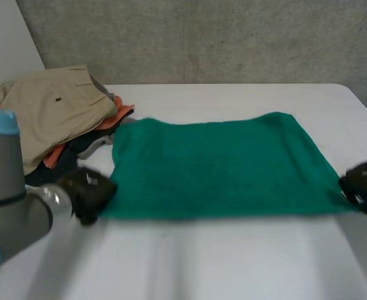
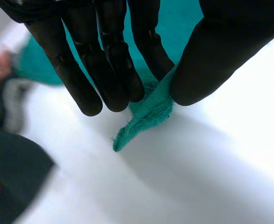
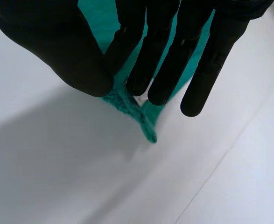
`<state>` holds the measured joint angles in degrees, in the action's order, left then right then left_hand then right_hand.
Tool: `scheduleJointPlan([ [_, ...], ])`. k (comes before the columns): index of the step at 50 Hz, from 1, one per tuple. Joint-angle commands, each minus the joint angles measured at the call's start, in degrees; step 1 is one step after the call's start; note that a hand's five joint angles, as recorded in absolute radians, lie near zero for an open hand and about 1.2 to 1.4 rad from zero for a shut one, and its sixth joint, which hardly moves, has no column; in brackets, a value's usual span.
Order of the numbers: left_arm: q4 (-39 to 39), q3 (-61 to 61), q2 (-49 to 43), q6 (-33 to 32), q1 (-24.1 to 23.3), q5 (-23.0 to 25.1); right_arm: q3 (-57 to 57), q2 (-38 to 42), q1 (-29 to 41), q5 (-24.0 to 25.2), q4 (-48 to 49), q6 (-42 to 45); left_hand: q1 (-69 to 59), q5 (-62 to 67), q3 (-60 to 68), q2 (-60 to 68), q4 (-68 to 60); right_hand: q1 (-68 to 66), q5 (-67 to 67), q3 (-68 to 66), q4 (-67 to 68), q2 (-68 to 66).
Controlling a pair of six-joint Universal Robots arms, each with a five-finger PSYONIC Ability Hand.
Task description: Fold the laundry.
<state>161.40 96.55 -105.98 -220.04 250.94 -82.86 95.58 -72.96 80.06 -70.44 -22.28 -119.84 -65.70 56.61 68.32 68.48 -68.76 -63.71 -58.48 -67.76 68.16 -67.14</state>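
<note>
A green towel (image 1: 217,165) lies spread flat across the middle of the white table. My left hand (image 1: 88,192) holds the towel's near left corner. In the left wrist view that corner (image 2: 148,114) is pinched between the thumb and the fingers (image 2: 115,70), its tip hanging below them. My right hand (image 1: 366,185) has the near right corner. The right wrist view shows this corner (image 3: 136,109) squeezed between the thumb and the fingers (image 3: 167,60), just above the tabletop.
A heap of other laundry (image 1: 58,112), with tan trousers on top and orange and dark pieces beneath, sits at the table's far left, close to my left hand. The white table (image 1: 233,256) stretches bare in front of the towel. A grey wall runs behind.
</note>
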Motion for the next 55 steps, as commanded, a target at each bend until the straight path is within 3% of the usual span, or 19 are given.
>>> scheduleJointPlan([
  [1,-7.41,0.13,0.07,-1.71,-1.59,-0.9,1.98,-3.5,-0.61,-0.58,-4.88,9.1,-14.3,13.39,11.68,11.52,-11.24,-16.29,-11.52,-12.24,11.84,-12.86],
  [9,-6.28,-12.6,-4.31,0.4,-1.77,-2.04,-4.17,1.67,3.52,-2.68,1.54,3.05,-14.3,13.39,11.68,11.52,-11.24,-16.29,-11.52,-12.24,11.84,-12.86],
  [17,-1.45,-33.67,-16.69,3.92,-2.03,-5.29,-17.42,11.07,7.82,-7.52,13.03,-7.49,-14.3,13.39,11.68,11.52,-11.24,-16.29,-11.52,-12.24,11.84,-12.86],
  [25,2.07,-58.73,-29.8,6.03,-3.35,-3.8,-34.56,20.57,11.87,-8.83,27.28,-16.64,-14.3,13.39,11.68,11.52,-11.24,-16.29,-11.52,-12.24,11.84,-12.86],
  [30,6.72,-74.91,-28.85,9.27,-3.18,-5.64,-49.23,20.5,12.84,-16.37,38.42,-23.92,-14.3,13.39,11.68,11.52,-11.24,-16.29,-11.52,-12.24,11.84,-12.86],
  [33,12.24,-81.24,-24.73,16.11,-3.18,-6.69,-53.38,18.04,12.84,-19.55,44.32,-30.24,-14.3,13.39,11.68,11.52,-11.24,-16.29,-11.52,-12.24,11.84,-12.86],
  [41,25.71,-77.58,-19.53,23.78,-3.27,-5.73,-49.79,13.02,13.45,-18.25,52.43,-37.57,-14.3,13.39,11.68,11.52,-11.24,-16.29,-11.52,-12.24,11.84,-12.86],
  [55,26.33,-59.14,-20.14,22.9,-2.91,-5.21,-38.73,14.42,13.37,-13.94,46.81,-36.34,-14.3,13.39,11.68,11.52,-11.24,-16.29,-11.52,-12.24,11.84,-12.86],
])
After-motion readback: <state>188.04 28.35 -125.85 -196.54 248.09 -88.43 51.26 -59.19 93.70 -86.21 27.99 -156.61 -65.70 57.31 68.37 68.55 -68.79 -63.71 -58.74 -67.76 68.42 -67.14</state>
